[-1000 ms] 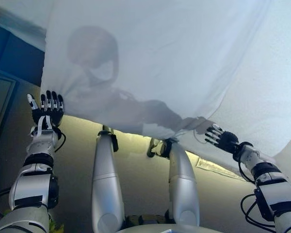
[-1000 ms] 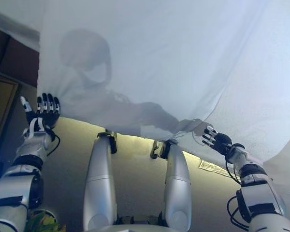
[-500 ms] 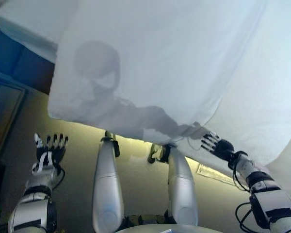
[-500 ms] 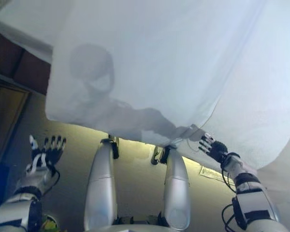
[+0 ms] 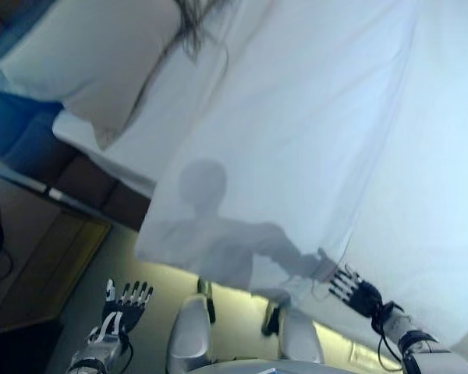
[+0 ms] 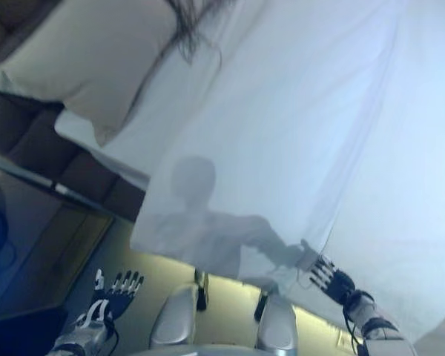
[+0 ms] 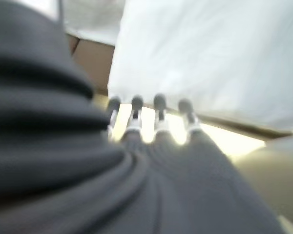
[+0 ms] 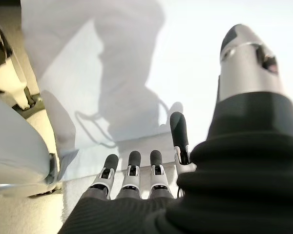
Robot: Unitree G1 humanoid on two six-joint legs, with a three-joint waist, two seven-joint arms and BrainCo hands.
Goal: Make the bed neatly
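Observation:
A white sheet [image 5: 296, 140] covers the bed and hangs over its near side, ending in a straight hem above the floor. My right hand [image 5: 357, 290] is open at the hem's right part. In the right wrist view its straight fingers [image 8: 132, 165] reach the sheet's edge [image 8: 136, 73], with the thumb raised apart. My left hand [image 5: 123, 305] is open low at the left, spread over the floor and clear of the sheet. In the left wrist view its fingers [image 7: 158, 105] point toward the sheet [image 7: 210, 53] without touching it.
A cream pillow [image 5: 101, 70] lies at the bed's upper left, with dark strands [image 5: 191, 23] beside it at the top. A dark brown bed base [image 5: 78, 175] and a low wooden surface [image 5: 39, 257] stand at the left. Pale floor [image 5: 164, 288] runs under the hem.
The camera has swung, bringing the pillow into view. My left hand has moved away from the sheet's left edge. My right hand stays at the hem.

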